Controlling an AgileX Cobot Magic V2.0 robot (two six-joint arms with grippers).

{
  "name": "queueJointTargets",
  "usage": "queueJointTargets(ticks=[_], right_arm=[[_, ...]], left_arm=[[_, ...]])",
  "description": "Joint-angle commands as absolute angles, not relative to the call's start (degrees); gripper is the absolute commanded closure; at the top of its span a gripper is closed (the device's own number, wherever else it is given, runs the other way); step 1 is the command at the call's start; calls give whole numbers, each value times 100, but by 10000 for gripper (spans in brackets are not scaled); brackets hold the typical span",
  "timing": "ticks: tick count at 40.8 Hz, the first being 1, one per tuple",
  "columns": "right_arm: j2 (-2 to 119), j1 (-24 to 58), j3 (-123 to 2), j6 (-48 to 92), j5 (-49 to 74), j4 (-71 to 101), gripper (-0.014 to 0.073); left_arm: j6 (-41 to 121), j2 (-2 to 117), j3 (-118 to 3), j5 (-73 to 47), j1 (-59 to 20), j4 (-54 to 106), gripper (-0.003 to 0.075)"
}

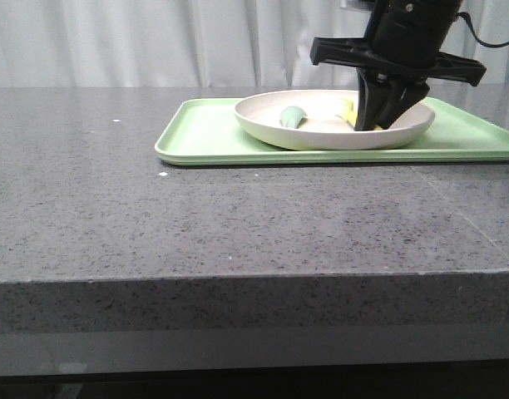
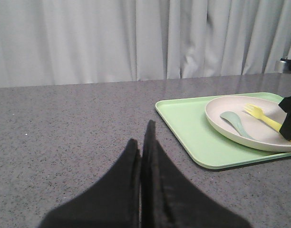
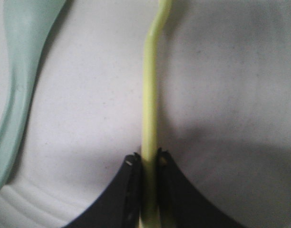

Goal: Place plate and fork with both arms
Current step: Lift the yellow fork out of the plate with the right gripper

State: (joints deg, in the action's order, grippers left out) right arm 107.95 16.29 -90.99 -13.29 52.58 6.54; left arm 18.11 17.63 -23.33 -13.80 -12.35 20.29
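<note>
The cream plate (image 1: pixel 321 131) sits on the light green tray (image 1: pixel 205 133) at the back of the table; it also shows in the left wrist view (image 2: pixel 259 133). My right gripper (image 1: pixel 378 116) reaches down into the plate and is shut on the handle of the pale yellow fork (image 3: pixel 150 109). The fork lies on the plate, its tines visible in the left wrist view (image 2: pixel 257 113). The plate's surface fills the right wrist view (image 3: pixel 88 118). My left gripper (image 2: pixel 141 142) is shut and empty, well above the grey table to the left of the tray; it does not show in the front view.
A teal-green spoon-like utensil (image 1: pixel 293 117) lies in the plate left of the fork, also in the left wrist view (image 2: pixel 236 123) and the right wrist view (image 3: pixel 17 90). The tray (image 2: pixel 193 128) stands on the grey stone table (image 1: pixel 238 224). Curtains hang behind.
</note>
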Motion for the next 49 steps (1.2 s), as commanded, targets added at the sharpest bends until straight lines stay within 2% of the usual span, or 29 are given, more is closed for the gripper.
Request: queueJointTargets(ticks=[1, 11, 21, 33, 49], right_arm=[[10414, 1619, -9286, -1329, 5168, 631, 692], [9968, 1442, -9291, -1329, 5230, 631, 692], [9699, 812, -9291, -1104, 5523, 636, 692], [9850, 345, -9291, -733, 5558, 636, 692], [10408, 353, -9291, -230, 5233, 636, 692]], left_arm=[[1794, 1808, -2478, -959, -1229, 2060, 739], [1794, 1808, -2478, -959, -1229, 2060, 739], [1794, 1808, -2478, -959, -1229, 2060, 739], [1794, 1808, -2478, -959, -1229, 2060, 739], [1794, 1808, -2478, -959, -1229, 2060, 739]])
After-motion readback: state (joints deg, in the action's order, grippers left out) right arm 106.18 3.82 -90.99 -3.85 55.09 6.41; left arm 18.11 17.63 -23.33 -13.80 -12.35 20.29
